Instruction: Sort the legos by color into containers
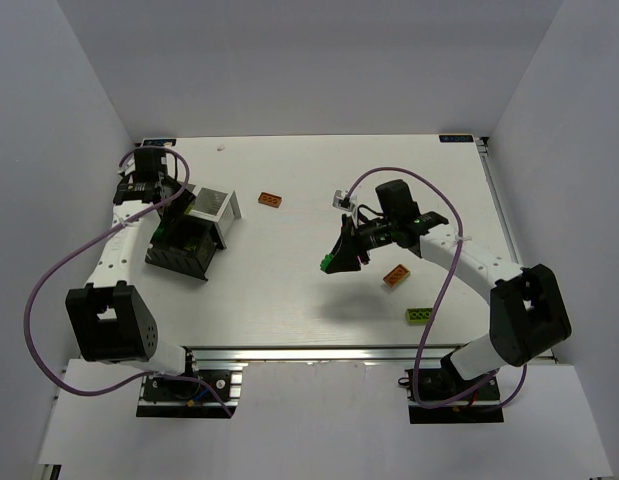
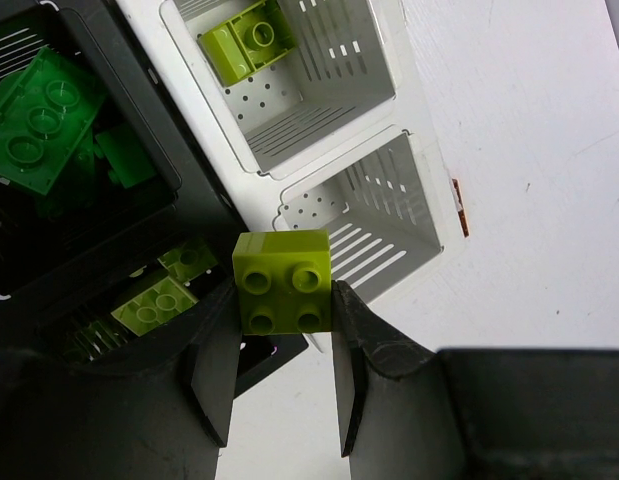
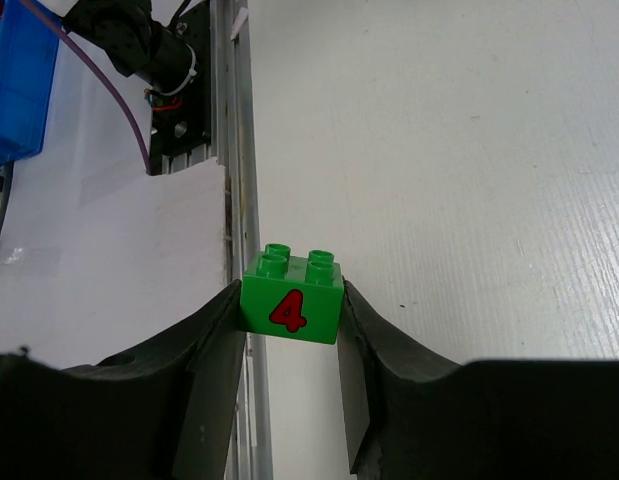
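My left gripper (image 2: 282,305) is shut on a lime 2x2 lego (image 2: 282,282), held above the edge where the white container (image 2: 334,100) meets the black container (image 2: 194,175). The white container holds one lime lego (image 2: 247,38). The black container holds dark green legos (image 2: 34,120) and, in a nearer section, lime legos (image 2: 154,300). My right gripper (image 3: 291,312) is shut on a green lego marked with a red 4 (image 3: 291,305), held above the table's middle (image 1: 334,262). Two orange legos (image 1: 271,199) (image 1: 396,275) and a lime lego (image 1: 419,316) lie on the table.
The white container (image 1: 217,205) and black container (image 1: 181,255) stand at the left, under my left gripper (image 1: 177,222). A metal rail (image 1: 319,352) runs along the table's near edge. White walls enclose the table on three sides.
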Robot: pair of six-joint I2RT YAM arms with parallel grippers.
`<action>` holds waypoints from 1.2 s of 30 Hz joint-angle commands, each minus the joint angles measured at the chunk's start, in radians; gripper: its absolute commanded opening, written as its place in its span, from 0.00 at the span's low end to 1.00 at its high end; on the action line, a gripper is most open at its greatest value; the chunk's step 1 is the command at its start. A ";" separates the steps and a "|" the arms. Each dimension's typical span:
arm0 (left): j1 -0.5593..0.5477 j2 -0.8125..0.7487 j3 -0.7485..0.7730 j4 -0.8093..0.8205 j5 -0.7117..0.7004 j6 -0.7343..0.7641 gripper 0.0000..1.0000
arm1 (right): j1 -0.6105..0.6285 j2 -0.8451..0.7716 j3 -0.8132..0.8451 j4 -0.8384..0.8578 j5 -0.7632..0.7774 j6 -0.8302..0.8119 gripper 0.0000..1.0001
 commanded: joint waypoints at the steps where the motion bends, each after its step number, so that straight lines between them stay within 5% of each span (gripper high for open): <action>1: 0.006 -0.067 -0.006 0.018 0.012 0.000 0.00 | -0.003 0.013 0.001 -0.005 -0.004 -0.025 0.00; 36: 0.006 -0.081 -0.029 0.043 0.025 0.004 0.00 | -0.003 0.001 0.018 -0.077 -0.043 -0.108 0.00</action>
